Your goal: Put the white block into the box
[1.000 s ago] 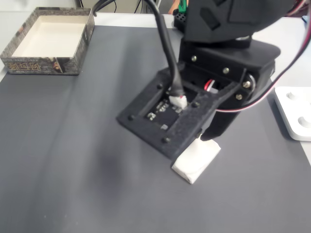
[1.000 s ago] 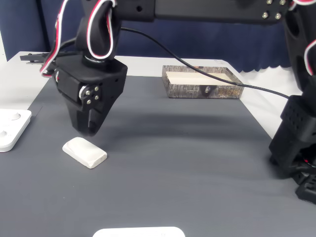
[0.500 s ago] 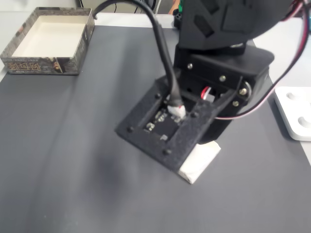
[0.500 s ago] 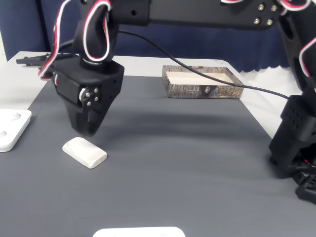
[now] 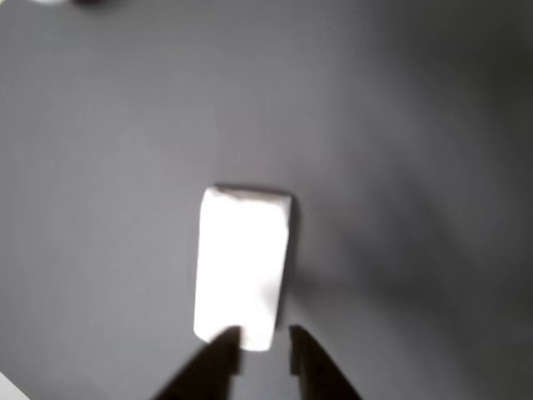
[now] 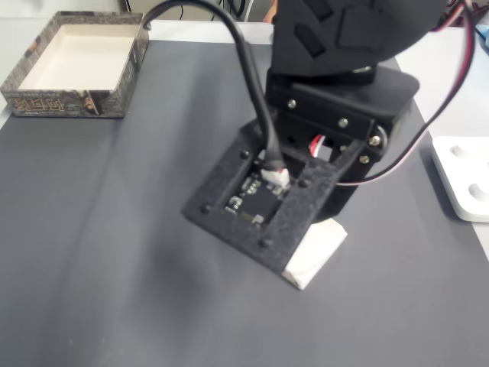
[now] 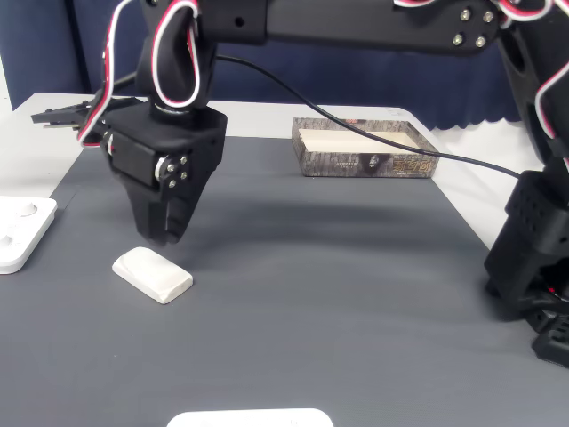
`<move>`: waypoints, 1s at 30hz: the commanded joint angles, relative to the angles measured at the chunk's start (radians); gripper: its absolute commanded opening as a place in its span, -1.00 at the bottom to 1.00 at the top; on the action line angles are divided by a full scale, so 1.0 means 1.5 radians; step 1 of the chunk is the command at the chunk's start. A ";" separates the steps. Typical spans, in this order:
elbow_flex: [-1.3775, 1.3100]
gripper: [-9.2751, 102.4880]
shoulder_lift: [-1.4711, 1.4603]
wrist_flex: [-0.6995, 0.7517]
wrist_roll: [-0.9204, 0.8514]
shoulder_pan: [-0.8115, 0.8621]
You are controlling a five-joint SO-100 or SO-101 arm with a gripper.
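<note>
Since the earlier pictures the arm has shifted a little to the left over the mat in a fixed view, so its black camera mount now covers more of the white block (image 6: 315, 255), while the block itself has not moved. Gripper (image 7: 164, 238) hangs point-down above the block (image 7: 152, 273), with its tips close over the block's far end and a visible gap of mat under them, so no contact is seen in that fixed view. From the other view the two dark fingertips enter at the bottom edge; the gripper (image 5: 265, 340) shows its jaws a narrow slit apart, nothing between them. One fingertip overlaps the near end of the block (image 5: 242, 262), the other lies just off its right-hand corner, and the block stretches lengthwise away from the jaws on the dark grey mat (image 5: 400, 150). Block lies flat, one long face up. Box (image 7: 366, 150) stands well apart from the jaws, at the far edge of the mat (image 7: 338, 285); its beige inside holds nothing that I can make out. In a fixed view the box (image 6: 75, 63) sits at the top left corner. White device (image 6: 464, 177) lies at the right edge there, off the mat (image 6: 114, 229).
</note>
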 commanded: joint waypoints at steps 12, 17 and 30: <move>-0.046 -0.46 0.012 0.006 0.031 0.015; -0.046 -0.47 0.007 0.006 0.026 0.016; -0.066 -0.46 -0.029 0.006 0.011 0.019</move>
